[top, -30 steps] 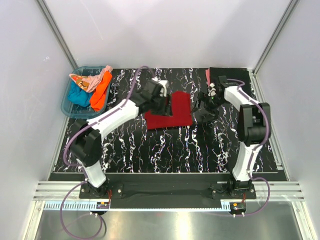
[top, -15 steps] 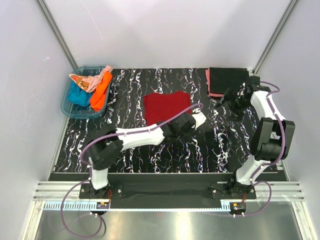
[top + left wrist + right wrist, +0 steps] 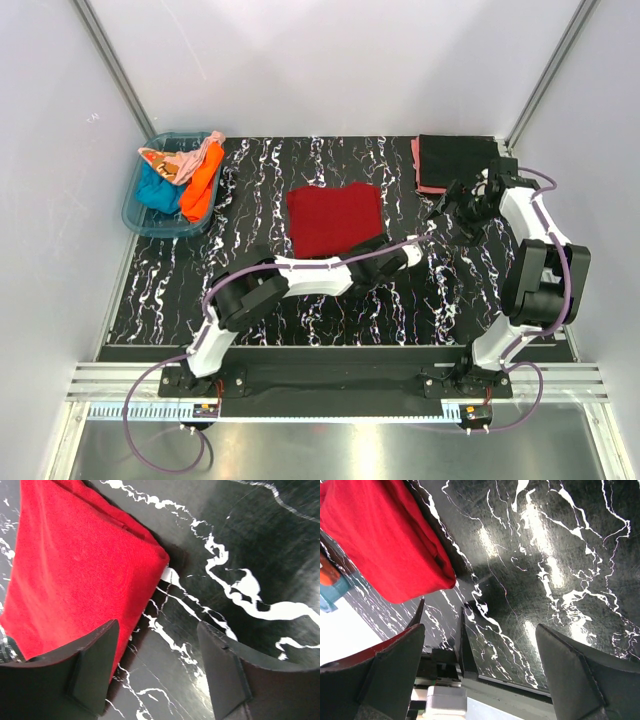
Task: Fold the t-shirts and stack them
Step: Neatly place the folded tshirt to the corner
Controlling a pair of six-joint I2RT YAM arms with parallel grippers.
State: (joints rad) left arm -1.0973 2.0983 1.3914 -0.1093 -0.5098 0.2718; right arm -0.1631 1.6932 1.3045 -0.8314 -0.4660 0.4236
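Lying folded mid-frame on table point(image 3: 450, 300), top view: red shirt point(image 3: 333, 218); left fingers point(image 3: 412, 250) off its lower-right corner, right fingers point(image 3: 445, 208) further right.
Left wrist: fingers point(image 3: 95, 665) wide, empty; red shirt point(image 3: 80, 565) upper left.
Right wrist: fingers point(image 3: 390, 675) wide, empty; red shirt point(image 3: 380, 540) upper left.

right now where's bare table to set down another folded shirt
Widest bare table: between the blue tub and the dark red t-shirt. Also the near-left strip beside the left arm. Crowded: between that shirt and the black t-shirt, where both jaws hang.
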